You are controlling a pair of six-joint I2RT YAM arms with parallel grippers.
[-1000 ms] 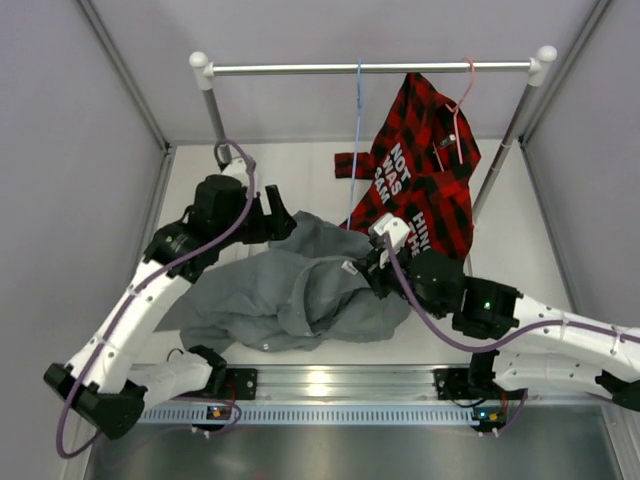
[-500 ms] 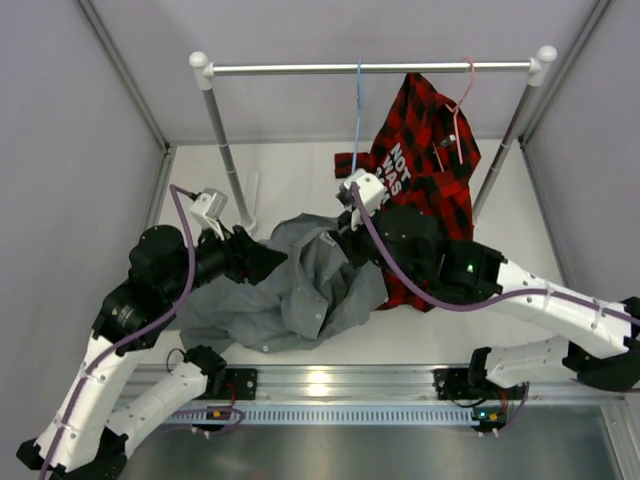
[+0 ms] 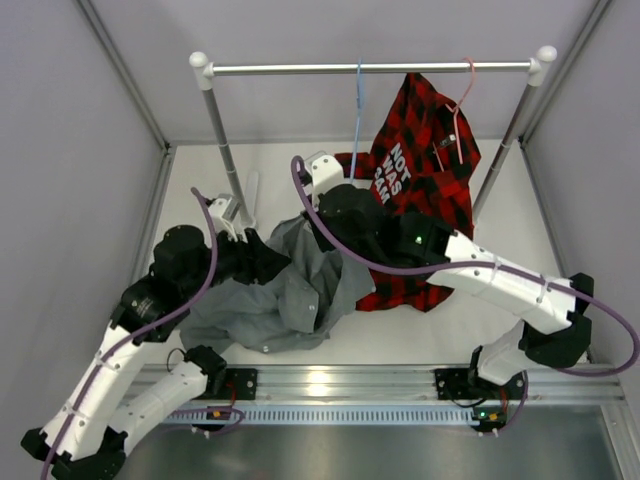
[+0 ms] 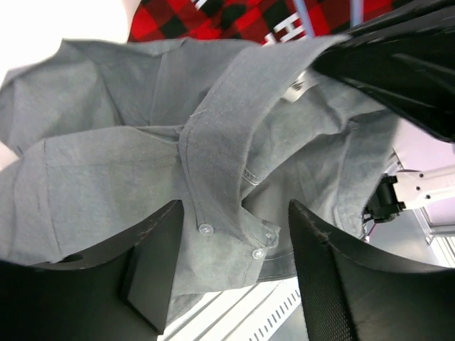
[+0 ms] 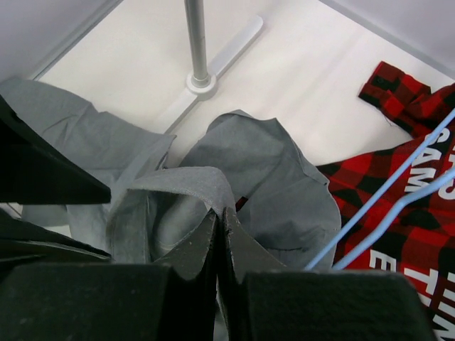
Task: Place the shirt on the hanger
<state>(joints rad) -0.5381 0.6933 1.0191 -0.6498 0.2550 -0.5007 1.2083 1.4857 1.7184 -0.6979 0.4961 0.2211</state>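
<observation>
The grey shirt is bunched in the middle of the floor, its top lifted. My right gripper is shut on a fold of its collar, fingertips pressed together. My left gripper is open beside the shirt. Its jaws are closing on either side of the button placket without pinching it. The light-blue hanger hangs empty from the rail. Its wires show just right of my right gripper and at the top of the left wrist view.
A red-and-black plaid shirt hangs on a pink hanger from the rail, its hem on the floor by the grey shirt. The rail's left post and foot stand just beyond my grippers. Grey walls close in both sides.
My right gripper has carried the shirt's collar up and leftward, toward the rail's left post. My left arm drew back, and its jaws are now closing around the placket.
</observation>
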